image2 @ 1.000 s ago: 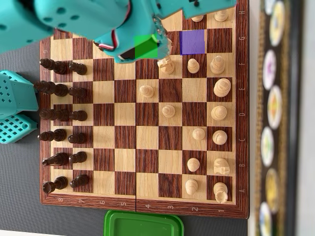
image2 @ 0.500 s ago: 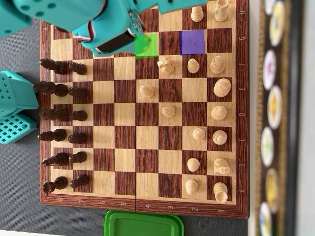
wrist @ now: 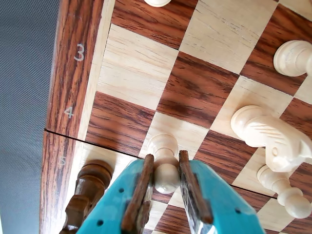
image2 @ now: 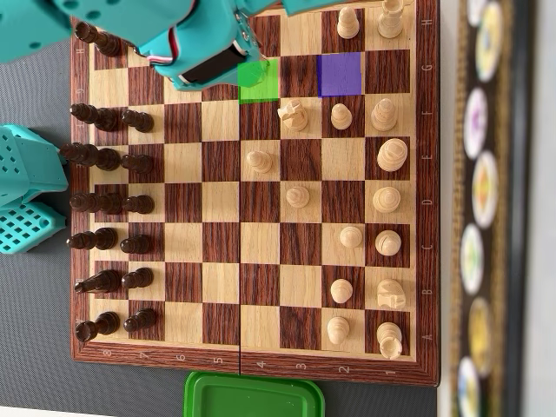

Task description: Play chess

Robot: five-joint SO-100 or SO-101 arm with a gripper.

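In the wrist view my gripper (wrist: 165, 156) is shut on a light wooden pawn (wrist: 165, 168), with its brown pads (wrist: 144, 187) pressed against both sides of the pawn's head. The pawn's base is over a light square near the board's edge. In the overhead view the gripper (image2: 250, 68) is over the green-marked square (image2: 265, 87) at the top of the chessboard (image2: 261, 363), where it hides the pawn. A purple-marked square (image2: 340, 74) lies two files to the right. A light knight (wrist: 265, 136) stands close by on the right.
Dark pieces (image2: 109, 204) line the board's left side and light pieces (image2: 387, 200) its right. A dark piece (wrist: 87, 190) stands just left of my fingers. Teal parts (image2: 26, 187) lie off the board's left, and a green lid (image2: 252, 395) lies below it.
The arm has moved slightly in the overhead view, uncovering more of the top row. The light pawn is hidden by the gripper at the green square.
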